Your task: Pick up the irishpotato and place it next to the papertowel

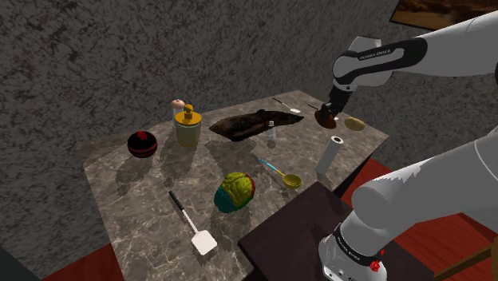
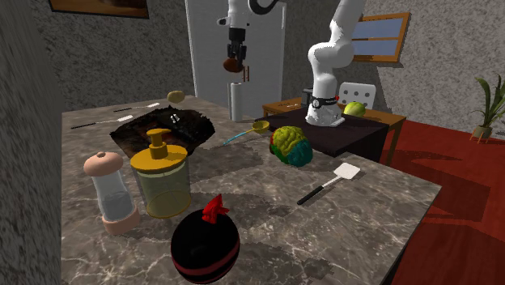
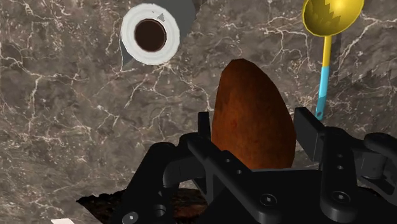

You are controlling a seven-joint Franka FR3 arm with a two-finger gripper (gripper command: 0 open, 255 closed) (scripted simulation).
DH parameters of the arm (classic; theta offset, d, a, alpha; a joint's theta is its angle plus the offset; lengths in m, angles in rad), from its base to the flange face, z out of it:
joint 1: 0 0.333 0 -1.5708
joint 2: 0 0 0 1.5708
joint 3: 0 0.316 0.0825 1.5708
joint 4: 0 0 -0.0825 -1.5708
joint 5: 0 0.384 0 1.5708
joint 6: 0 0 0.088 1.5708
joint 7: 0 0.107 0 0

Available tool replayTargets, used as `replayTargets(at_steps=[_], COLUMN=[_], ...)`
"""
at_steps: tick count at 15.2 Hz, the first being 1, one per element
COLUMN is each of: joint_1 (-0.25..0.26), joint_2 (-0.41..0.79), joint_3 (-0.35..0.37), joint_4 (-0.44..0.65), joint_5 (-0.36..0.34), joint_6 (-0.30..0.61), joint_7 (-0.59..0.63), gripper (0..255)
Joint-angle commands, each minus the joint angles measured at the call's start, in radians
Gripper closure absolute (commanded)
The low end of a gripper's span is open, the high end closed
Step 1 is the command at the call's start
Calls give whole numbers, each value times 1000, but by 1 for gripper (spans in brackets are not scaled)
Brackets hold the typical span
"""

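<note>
Potato lifted, placement pending
The claw (image 2: 234, 63) grips the brown potato (image 3: 251, 114) above the surface (image 1: 144, 191) (pickup looks done); setting it beside the paper towel roll (image 1: 330, 154) remains.

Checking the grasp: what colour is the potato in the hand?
The potato is reddish brown, clearest in the wrist view.

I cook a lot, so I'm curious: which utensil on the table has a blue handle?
The spoon with the yellow bowl, lying near the paper towel roll. The spatula has a black handle and a white blade.
</note>
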Motion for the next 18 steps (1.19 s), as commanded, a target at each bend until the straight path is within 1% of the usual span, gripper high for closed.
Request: replayTargets(at_steps=[1,18], joint_1=[-9,-2], joint_2=[6,143], joint_3=[-18,-55], joint_4=[2,-126], joint_5=[-4,6], joint_6=[6,269], joint_7=[-25,-38], gripper=[255,255])
